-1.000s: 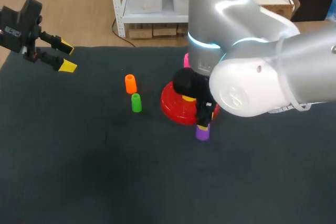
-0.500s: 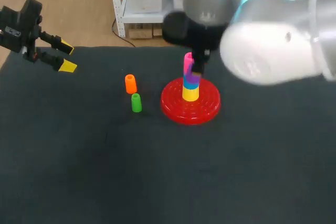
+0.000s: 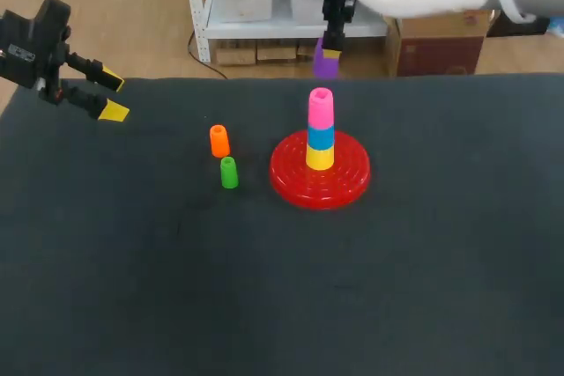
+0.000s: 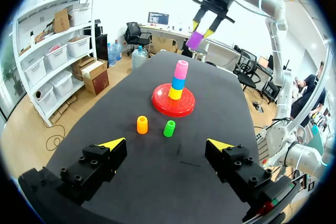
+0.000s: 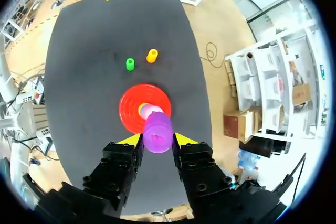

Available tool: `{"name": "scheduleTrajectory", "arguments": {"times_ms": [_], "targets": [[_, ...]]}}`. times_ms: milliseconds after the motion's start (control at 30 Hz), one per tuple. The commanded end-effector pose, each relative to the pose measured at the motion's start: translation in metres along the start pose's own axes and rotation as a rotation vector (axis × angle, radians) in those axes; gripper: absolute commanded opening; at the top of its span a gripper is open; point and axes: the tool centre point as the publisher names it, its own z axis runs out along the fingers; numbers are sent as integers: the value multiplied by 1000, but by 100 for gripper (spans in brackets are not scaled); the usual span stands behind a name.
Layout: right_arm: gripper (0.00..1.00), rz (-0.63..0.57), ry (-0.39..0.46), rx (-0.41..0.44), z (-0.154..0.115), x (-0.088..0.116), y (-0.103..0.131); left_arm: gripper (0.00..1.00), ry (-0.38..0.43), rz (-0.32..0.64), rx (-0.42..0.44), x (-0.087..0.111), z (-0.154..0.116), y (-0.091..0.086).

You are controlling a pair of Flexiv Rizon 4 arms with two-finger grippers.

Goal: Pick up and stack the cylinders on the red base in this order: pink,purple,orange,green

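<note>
The red base (image 3: 291, 180) carries a stack of yellow, blue and pink cylinders, the pink cylinder (image 3: 321, 108) on top. My right gripper (image 3: 329, 50) hangs high above and behind the stack, shut on the purple cylinder (image 3: 327, 62). In the right wrist view the purple cylinder (image 5: 157, 133) sits between the yellow tips of the right gripper (image 5: 157, 139), over the red base (image 5: 131, 114). The orange cylinder (image 3: 219, 140) and green cylinder (image 3: 229, 173) stand left of the base. My left gripper (image 3: 110, 97) is open at the table's far left corner, holding nothing.
The black table (image 3: 423, 288) spreads wide in front of and to the right of the base. In the left wrist view the orange cylinder (image 4: 142, 124) and green cylinder (image 4: 169, 128) stand ahead of my left gripper (image 4: 166, 144), before the red base (image 4: 163, 100).
My right arm lifted the purple cylinder from the table in front of the base, carried it over the stack and up high behind it. The left arm stayed still.
</note>
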Motion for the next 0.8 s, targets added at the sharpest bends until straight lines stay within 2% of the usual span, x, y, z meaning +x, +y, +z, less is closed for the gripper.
{"name": "scheduleTrajectory", "arguments": {"times_ms": [33,300,800], "targets": [[0,7,-2,-102,14,-2,-9,100,-1,1,-1,1,1,0],[0,-23,6,-155,31,-6,0,100,-1,1,-1,1,1,0],[0,-30,46,-189,46,-3,-1,100,-1,1,-1,1,1,0]]}}
